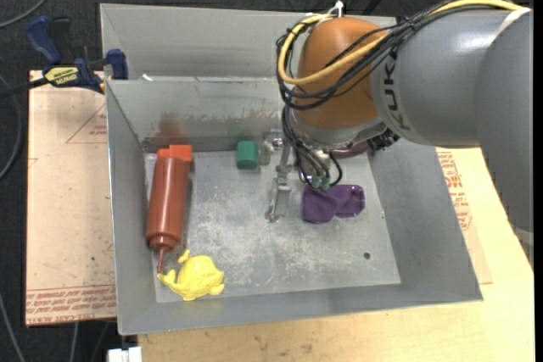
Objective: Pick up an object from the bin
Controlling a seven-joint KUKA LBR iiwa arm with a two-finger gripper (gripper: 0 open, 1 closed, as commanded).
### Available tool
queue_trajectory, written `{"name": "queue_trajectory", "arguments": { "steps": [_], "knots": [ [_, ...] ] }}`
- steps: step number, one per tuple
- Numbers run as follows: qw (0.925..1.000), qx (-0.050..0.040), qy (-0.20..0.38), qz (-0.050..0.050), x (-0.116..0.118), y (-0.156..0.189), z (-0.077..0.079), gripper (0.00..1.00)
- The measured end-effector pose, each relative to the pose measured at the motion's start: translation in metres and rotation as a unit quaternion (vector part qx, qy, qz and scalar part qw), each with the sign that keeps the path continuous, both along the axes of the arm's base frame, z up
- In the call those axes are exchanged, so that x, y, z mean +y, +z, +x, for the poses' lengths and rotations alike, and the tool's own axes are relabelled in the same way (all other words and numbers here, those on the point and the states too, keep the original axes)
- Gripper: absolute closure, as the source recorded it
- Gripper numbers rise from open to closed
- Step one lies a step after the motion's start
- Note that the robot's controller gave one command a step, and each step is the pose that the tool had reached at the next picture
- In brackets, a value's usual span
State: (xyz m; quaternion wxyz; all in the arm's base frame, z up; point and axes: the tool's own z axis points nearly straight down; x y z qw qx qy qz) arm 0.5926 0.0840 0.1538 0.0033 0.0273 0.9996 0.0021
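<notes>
My gripper (297, 197) hangs low over the middle of the bin, just right of centre, under the orange wrist cover. Its fingers stand open: a metal finger (276, 197) reaches down to the floor on the left, and the other ends at the top left edge of a crumpled purple soft thing (338, 203). The purple thing lies mostly to the right of the fingers, with only its left edge between them. A small green block (246, 153) sits by the back wall, left of the gripper.
A red-brown squeeze bottle (168, 197) with an orange base lies lengthwise along the left wall, nozzle toward the front. A yellow lumpy toy (195, 277) lies in the front left corner. The arm covers the bin's back right part.
</notes>
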Motion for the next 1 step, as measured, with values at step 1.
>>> {"name": "queue_trajectory", "arguments": {
  "steps": [1],
  "knots": [
    [0.9996,0.0026,0.027,-0.002,-0.0230,-0.0257,0.0130,0.00]
  ]
}}
